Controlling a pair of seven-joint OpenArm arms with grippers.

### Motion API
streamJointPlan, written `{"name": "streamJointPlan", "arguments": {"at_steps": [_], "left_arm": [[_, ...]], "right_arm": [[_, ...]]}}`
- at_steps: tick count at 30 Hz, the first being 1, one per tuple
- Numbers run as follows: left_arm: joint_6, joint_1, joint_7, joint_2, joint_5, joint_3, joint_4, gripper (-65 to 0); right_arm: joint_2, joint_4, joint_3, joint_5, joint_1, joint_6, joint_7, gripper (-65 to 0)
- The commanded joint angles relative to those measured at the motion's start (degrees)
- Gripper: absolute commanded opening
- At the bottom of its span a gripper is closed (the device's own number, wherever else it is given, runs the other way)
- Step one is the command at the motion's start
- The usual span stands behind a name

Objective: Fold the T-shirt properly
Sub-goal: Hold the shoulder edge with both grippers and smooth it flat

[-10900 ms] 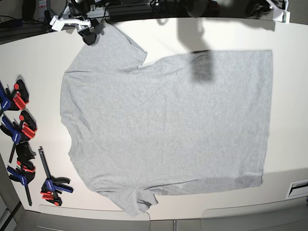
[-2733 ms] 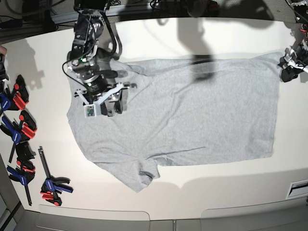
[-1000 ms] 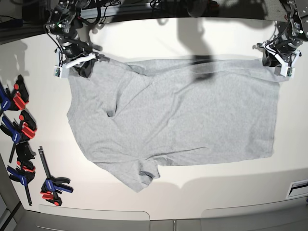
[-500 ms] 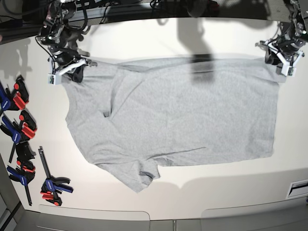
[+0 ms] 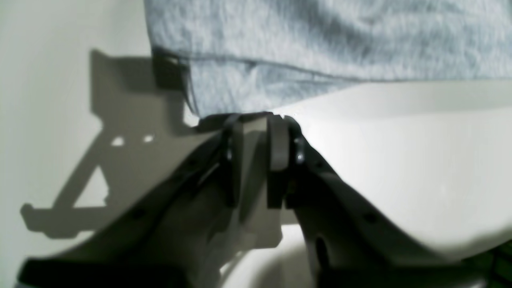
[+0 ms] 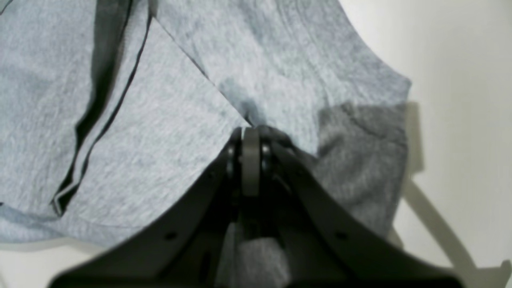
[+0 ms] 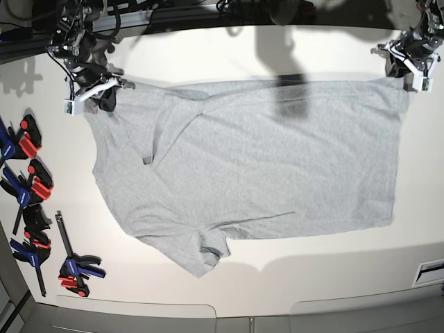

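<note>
The light grey T-shirt (image 7: 263,152) lies spread on the white table (image 7: 277,277), plain side up, with its lower sleeve (image 7: 205,253) crumpled. My right gripper (image 7: 104,97) is at the shirt's far-left corner. In the right wrist view it (image 6: 251,130) is shut on a pinch of the T-shirt (image 6: 160,120). My left gripper (image 7: 408,75) is at the far-right hem corner. In the left wrist view its narrow jaws (image 5: 255,118) are closing on the edge of the T-shirt (image 5: 320,40). A loose diagonal fold (image 7: 163,135) runs down from the far-left part.
Several blue, red and black clamps (image 7: 28,187) lie along the table's left edge, with one more (image 7: 73,267) near the front left. A white slotted part (image 7: 430,272) sits at the front right. Dark frames and cables line the far edge.
Both grippers have moved toward the far edge, the right one also further left. The shirt's far edge has come with them and is drawn straighter, and the diagonal fold is further left.
</note>
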State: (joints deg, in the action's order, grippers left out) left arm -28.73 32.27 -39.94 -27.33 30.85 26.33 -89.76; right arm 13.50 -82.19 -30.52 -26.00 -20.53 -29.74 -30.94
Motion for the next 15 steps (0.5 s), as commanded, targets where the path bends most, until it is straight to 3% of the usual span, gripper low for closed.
{"name": "streamJointPlan", "arguments": {"at_steps": [1,5,8,15], "left_arm": [[-0.8,1.1,-2.0,-0.6,1.0,0.7,-1.0,-59.7],[-3.9,1.5,-1.1,0.1,6.4,5.3,-6.3,-62.2],[-3.8,0.1,3.0,0.2,6.2,6.7,-8.6,-62.2],[-3.2,-10.4,1.9,0.2,2.5,2.3,-0.4,-62.3]], "right_arm": [[0.5,0.1,-0.2,2.9,-1.1,0.8,-4.2,-65.0],[0.5,0.1,-0.2,2.8,-1.1,0.8,-3.9,-65.0],[0.5,0.1,-0.2,2.8,-1.1,0.8,-3.0,-65.0],[0.5,0.1,-0.2,2.8,-1.0,0.8,-2.9,-65.0]]}}
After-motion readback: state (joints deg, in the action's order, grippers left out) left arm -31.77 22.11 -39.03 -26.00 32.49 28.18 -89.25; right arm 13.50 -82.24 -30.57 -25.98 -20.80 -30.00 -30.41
